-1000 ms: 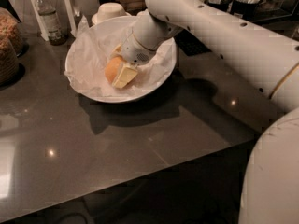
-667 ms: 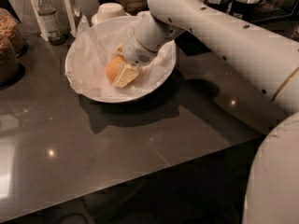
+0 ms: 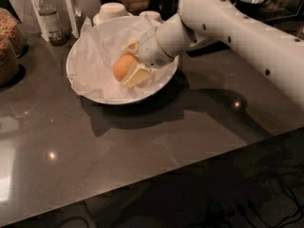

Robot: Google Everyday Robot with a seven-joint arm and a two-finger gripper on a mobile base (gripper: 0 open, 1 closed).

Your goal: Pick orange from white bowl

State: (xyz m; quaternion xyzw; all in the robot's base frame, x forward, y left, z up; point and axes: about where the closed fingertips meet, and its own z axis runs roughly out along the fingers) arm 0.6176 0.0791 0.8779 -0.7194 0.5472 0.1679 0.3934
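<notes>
Glossy white bowl point(image 3: 114, 100), crumpled paper point(image 3: 95, 61) lining; matt orange point(image 3: 121, 68) beside smooth plastic hand point(image 3: 127, 64) inside bowl; polished grey bench point(image 3: 142, 151).

End effector point(image 3: 126, 64) in white bowl point(image 3: 124, 100); bottle point(image 3: 49, 20) behind

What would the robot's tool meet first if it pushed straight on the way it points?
The round orange-yellow fruit, right by the fingers of the tool; beyond it, probably the crumpled white paper lining the wide white bowl.

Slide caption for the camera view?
Pincer shut beside the orange inside the paper-lined white bowl on a dark counter.
</notes>
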